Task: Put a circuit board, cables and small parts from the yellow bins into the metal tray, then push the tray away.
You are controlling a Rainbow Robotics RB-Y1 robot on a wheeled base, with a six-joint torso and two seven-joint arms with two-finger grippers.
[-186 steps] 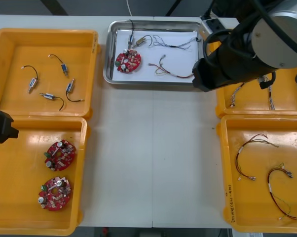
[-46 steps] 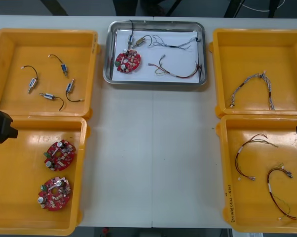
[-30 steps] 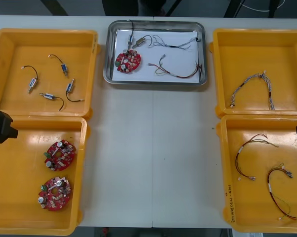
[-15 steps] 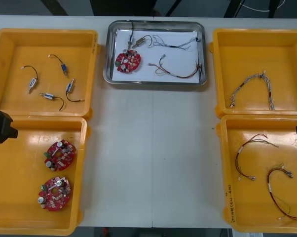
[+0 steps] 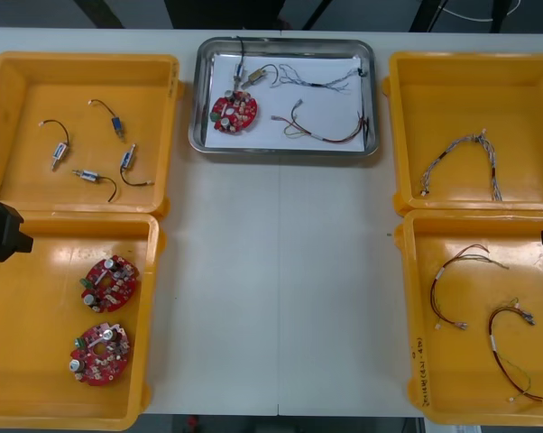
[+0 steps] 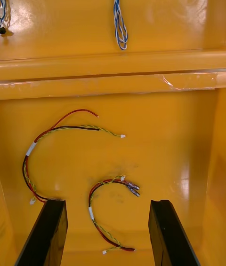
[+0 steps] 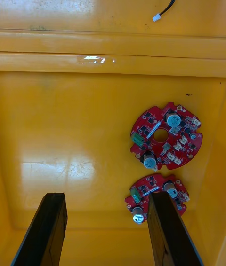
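Pale desk (image 5: 280, 289) carries four yellow bins: the bin at 10 o'clock (image 5: 37, 86), the bin at 8 o'clock (image 5: 46, 361), the bin at 2 o'clock (image 5: 452, 90) and the bin at 4 o'clock (image 5: 461, 379). At 12 o'clock, between the two far bins, sits the metal tray (image 5: 285, 150), white inside. The left tool (image 7: 106, 195) hangs over the bin at 8 o'clock, its fingers apart and holding nothing. The right tool (image 6: 107, 202) hangs over the bin at 4 o'clock, also spread wide and holding nothing. One red circuit board (image 5: 234, 111) lies in the tray toward its 8 o'clock corner. Two spare boards (image 5: 109, 282) lie in the bin at 8 o'clock. A red and yellow cable (image 5: 321, 131) lies across the tray's 4 o'clock part, and a thin twisted cable (image 5: 317, 79) lies at its 1 o'clock. Two more red and yellow cables (image 5: 456, 289) rest in the bin at 4 o'clock. Two blue and white cables rest in the bin at 2 o'clock. Two small metal parts (image 5: 253, 77) with black leads lie just beyond the tray's board, and four loose parts (image 5: 87, 176) lie in the bin at 10 o'clock.
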